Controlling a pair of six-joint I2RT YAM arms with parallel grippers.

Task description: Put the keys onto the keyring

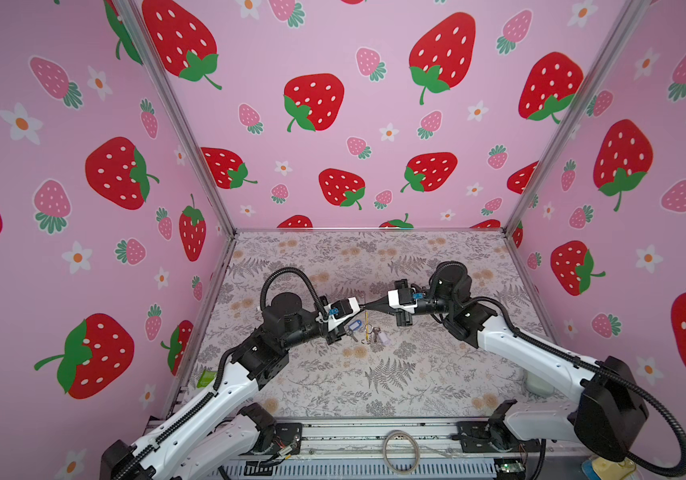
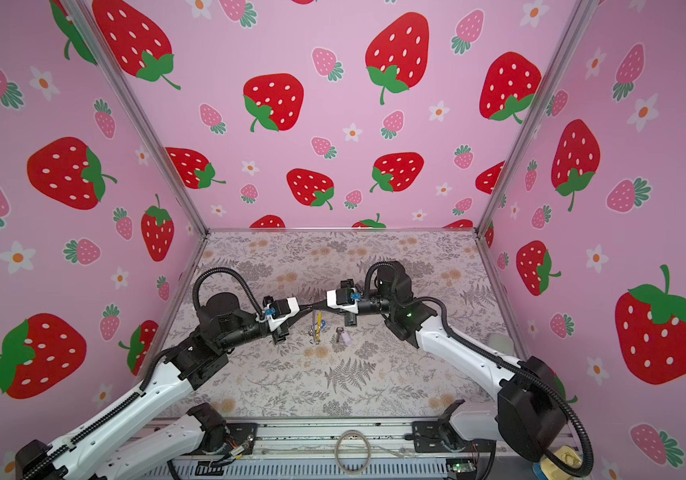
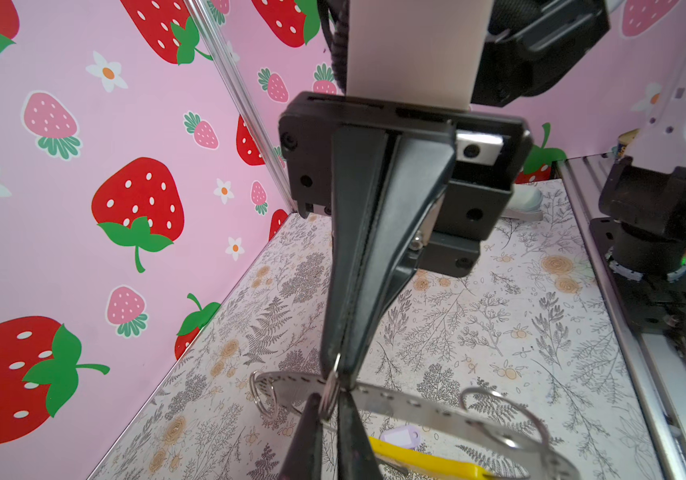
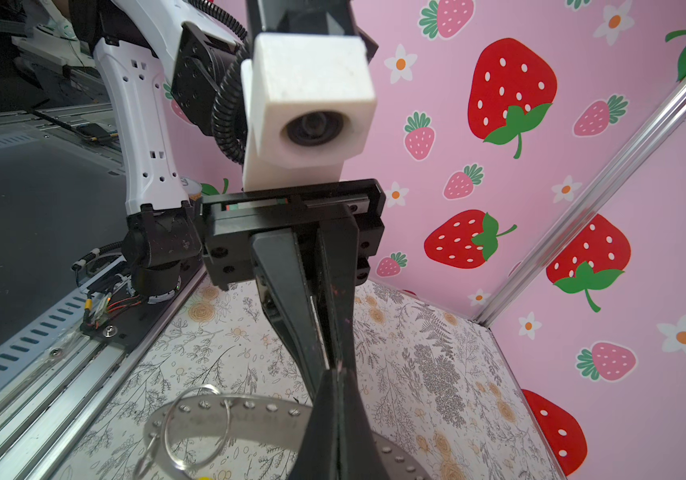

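Keyring (image 3: 416, 405) hangs edge-up between the tip-to-tip grippers, right gripper (image 3: 339, 372) pressed shut on its band and left gripper (image 3: 329, 402) apparently pinching a loop (image 3: 331, 390); both keys lie on the table (image 1: 416, 374) directly beneath, blue-tag key (image 1: 353, 327) nearer the left arm, lilac-tag key (image 1: 379, 335) nearer the right.

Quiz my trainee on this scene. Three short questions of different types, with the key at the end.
1. True or false: the small dark key with the blue plastic tag hangs on the large thin grey keyring with a yellow section.
2. Where does the small dark key with the pale lilac tag lie? A: on the floral-patterned table; B: on the metal front rail; C: hanging on the keyring.
3. Short answer: what does the shut right gripper hold?
Key: 1 false; 2 A; 3 the keyring.
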